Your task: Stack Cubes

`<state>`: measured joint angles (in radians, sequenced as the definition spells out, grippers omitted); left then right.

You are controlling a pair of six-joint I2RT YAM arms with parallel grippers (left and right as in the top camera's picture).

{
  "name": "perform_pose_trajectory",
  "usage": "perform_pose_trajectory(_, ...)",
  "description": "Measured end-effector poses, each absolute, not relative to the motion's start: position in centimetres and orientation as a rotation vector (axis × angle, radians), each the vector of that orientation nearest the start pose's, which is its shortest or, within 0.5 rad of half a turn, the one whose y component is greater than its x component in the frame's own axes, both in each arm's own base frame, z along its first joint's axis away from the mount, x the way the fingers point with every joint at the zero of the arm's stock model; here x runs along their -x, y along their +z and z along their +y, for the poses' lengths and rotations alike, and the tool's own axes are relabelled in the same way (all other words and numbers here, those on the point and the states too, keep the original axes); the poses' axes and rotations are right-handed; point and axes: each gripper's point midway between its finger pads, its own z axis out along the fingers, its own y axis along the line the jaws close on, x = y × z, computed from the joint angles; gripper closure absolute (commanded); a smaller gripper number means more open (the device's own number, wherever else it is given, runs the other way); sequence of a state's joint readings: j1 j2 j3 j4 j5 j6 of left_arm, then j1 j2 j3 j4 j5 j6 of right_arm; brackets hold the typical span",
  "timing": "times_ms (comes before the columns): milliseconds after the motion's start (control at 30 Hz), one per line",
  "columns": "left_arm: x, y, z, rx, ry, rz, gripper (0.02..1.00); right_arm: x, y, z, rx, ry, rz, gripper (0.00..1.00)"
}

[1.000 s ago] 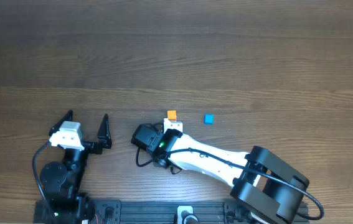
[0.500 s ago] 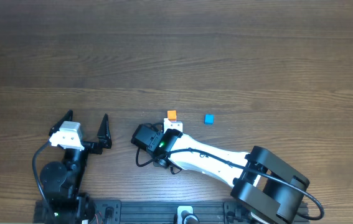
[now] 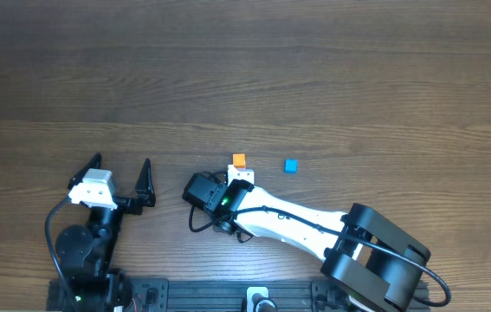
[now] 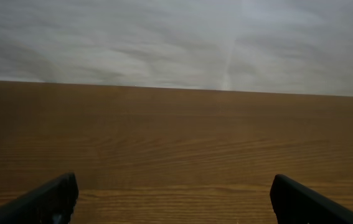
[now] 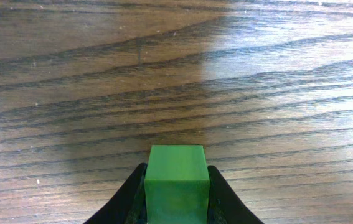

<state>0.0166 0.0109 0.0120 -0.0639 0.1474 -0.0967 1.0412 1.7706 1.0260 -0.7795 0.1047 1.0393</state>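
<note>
The right gripper (image 5: 176, 177) is closed on a green cube (image 5: 176, 162), which sits low and central in the right wrist view, pinched between the two dark fingers (image 5: 134, 186) with both pads touching its sides; whether it rests on the wooden table (image 3: 332, 78) or hangs just above it, I cannot tell. In the top view the right arm reaches to just left of centre, its head just below an orange cube (image 3: 239, 160), with a blue cube (image 3: 291, 165) near on the right. The left gripper (image 3: 122, 162) sits at lower left, its fingers spread wide and holding nothing.
</note>
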Motion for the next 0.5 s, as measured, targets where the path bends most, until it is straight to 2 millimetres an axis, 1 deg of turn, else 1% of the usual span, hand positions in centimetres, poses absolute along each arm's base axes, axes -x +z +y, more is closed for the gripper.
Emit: perform_pose_trajectory(500, -24.49, 16.13, -2.12, -0.021, -0.182, 1.636, 0.018, -16.32, 0.52, 25.30, 0.016, -0.016, 3.063, 0.798)
